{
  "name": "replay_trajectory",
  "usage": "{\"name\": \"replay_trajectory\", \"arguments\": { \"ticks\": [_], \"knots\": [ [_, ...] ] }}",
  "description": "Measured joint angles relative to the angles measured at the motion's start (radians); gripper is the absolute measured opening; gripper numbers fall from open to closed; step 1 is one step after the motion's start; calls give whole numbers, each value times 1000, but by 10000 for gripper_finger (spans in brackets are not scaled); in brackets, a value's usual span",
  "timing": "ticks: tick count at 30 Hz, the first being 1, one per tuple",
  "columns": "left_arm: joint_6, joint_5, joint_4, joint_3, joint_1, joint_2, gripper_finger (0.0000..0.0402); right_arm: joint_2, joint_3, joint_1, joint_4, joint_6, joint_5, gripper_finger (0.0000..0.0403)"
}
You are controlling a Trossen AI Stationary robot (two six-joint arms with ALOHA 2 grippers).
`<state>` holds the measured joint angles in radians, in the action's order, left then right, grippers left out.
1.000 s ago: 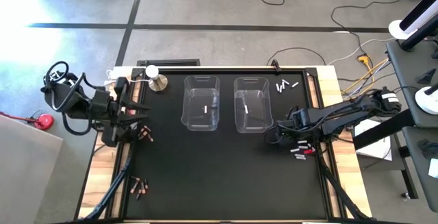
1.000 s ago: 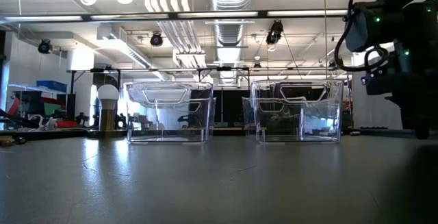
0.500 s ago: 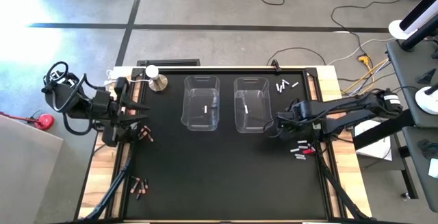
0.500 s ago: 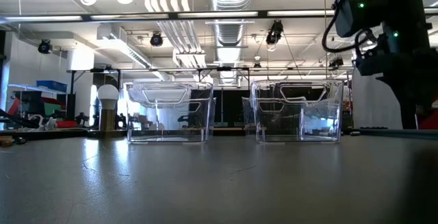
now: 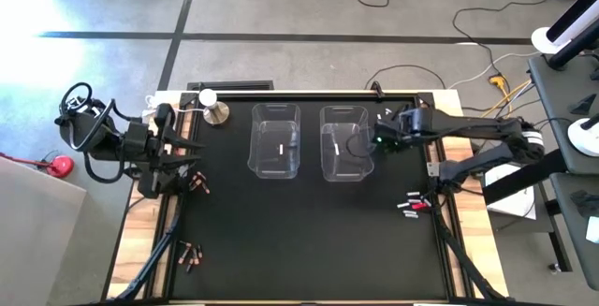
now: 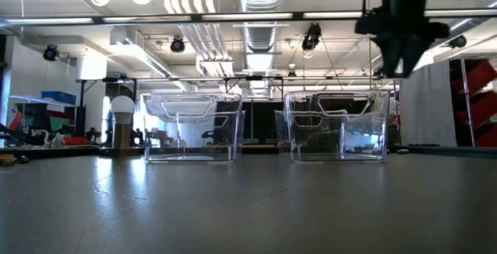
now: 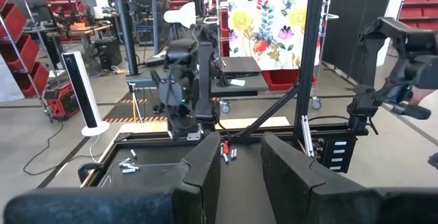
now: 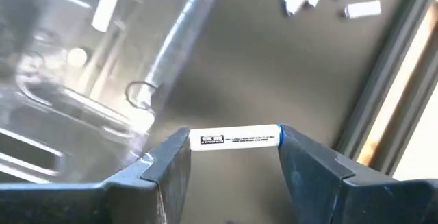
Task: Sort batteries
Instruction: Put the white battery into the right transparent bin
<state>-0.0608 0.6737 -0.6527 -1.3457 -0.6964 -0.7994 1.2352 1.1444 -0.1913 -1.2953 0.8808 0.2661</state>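
Left pincer (image 5: 180, 152) parked at the bench's (image 5: 299, 240) left edge, fingers slightly apart, holding nothing. Copper batteries (image 5: 198, 182) lie near it. Two clear bins (image 5: 275, 140) mid-bench, one white cell in each. Right pincer (image 8: 233, 157) hovers raised beside the right bin (image 5: 343, 143), pinching a white battery (image 8: 235, 138) end to end. Likely light, stiff and slick, so it could slip; gripping across its middle looks safer.

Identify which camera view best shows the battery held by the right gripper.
The right wrist view: the white battery lies crosswise, clamped end to end between the right gripper fingers. The high and low views show only the gripper by the right bin; the left wrist view shows neither clearly.
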Motion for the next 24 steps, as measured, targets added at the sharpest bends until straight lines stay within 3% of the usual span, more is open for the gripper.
{"name": "replay_trajectory", "arguments": {
  "ticks": [9, 15, 20, 24],
  "knots": [
    [0, 0, 0, 0, 0, 0, 87, 337, 288, -10, 52, -332, -46, 193],
    [-39, -2, -25, 0, 0, 0, 87, 495, 342, -84, 204, -537, -180, 193],
    [-126, -3, -59, 0, 0, -4, 87, 573, 338, -191, 232, -574, -225, 193],
    [-156, -3, -70, 4, 0, -18, 87, 612, 338, -254, 267, -444, -256, 194]
  ]
}}
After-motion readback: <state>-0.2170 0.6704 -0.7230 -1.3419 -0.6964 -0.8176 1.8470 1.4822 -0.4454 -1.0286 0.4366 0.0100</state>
